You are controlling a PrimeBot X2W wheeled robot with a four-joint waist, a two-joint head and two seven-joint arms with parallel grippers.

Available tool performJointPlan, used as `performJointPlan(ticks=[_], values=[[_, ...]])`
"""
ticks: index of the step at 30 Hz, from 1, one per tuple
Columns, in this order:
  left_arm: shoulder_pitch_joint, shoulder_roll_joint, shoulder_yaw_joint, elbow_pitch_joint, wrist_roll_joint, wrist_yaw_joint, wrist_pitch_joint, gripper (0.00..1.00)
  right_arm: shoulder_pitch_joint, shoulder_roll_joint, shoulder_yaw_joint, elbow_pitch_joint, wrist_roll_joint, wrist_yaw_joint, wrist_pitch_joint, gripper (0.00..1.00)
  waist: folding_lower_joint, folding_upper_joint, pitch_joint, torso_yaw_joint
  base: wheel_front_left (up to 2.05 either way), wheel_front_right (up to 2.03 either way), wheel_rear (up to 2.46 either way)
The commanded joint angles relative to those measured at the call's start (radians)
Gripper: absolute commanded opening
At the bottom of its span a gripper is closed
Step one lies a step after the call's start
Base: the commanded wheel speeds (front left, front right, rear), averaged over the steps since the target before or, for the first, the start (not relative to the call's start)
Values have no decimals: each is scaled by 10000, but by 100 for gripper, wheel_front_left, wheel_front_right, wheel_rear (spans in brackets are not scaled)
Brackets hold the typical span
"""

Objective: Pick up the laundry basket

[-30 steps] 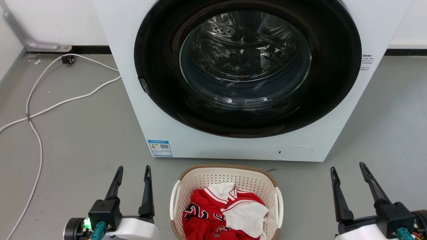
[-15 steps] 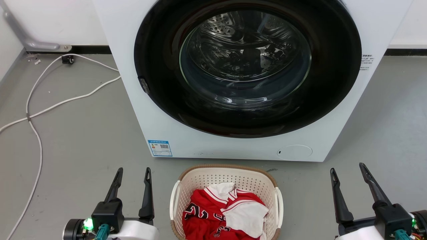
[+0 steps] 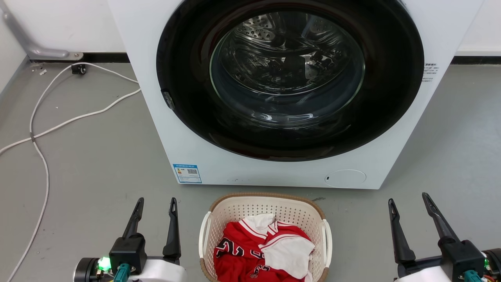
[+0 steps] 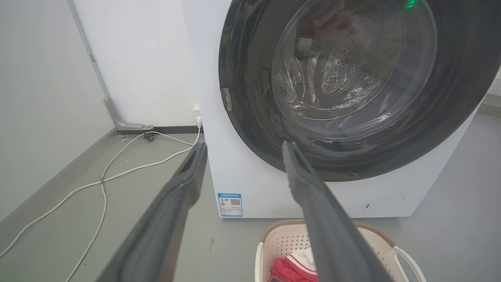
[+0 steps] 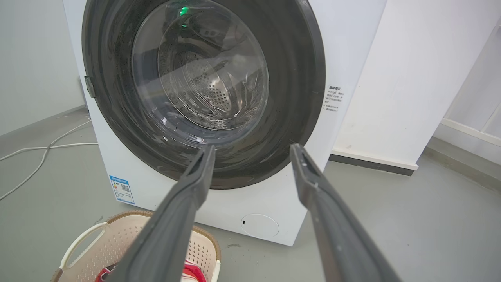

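Flanking the basket (image 3: 235,213) at six o'clock, our left gripper (image 3: 156,200) at seven and right gripper (image 3: 408,197) at five both gape wide, empty.

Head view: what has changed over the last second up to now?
Very little. The left gripper and the right gripper have each slipped slightly toward the bottom edge, both open and empty. The laundry basket stays on the floor before the washing machine, untouched, red clothes inside; a tiny shift of the whole picture is the camera's.
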Motion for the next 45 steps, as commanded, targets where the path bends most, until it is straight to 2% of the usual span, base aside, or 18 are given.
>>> performJointPlan(ticks=[1, 20, 28, 37, 44, 45], values=[[92, 17, 12, -12, 25, 30, -80, 100, 53, -16, 8, 7, 59, -5, -21, 100, 0, 0, -1, 1, 0, 0, 0], [-38, 16, 76, 7, -31, -27, -80, 100, -74, -14, 72, -12, 144, -3, -21, 100, 0, 0, 94, -15, 0, 0, 0], [-1043, 116, 38, 327, 180, -422, -77, 100, -916, -14, 447, 232, -10, -5, -21, 100, 0, 0, 920, 15, 0, 0, 0], [-2742, 562, -40, 1721, 219, -925, -56, 100, -2597, -11, 818, 1920, -374, -5, -21, 100, 0, 0, 2411, -79, 0, 0, 0], [-3900, 884, -257, 3346, 235, -1174, -56, 100, -3792, -8, 1054, 3843, -632, -5, -20, 100, 0, 0, 3536, -233, 0, 0, 0], [-4419, 994, -419, 4045, 249, -1256, -57, 100, -4313, -10, 1179, 4733, -749, -5, -20, 100, 0, 0, 4028, -302, 0, 0, 0]])
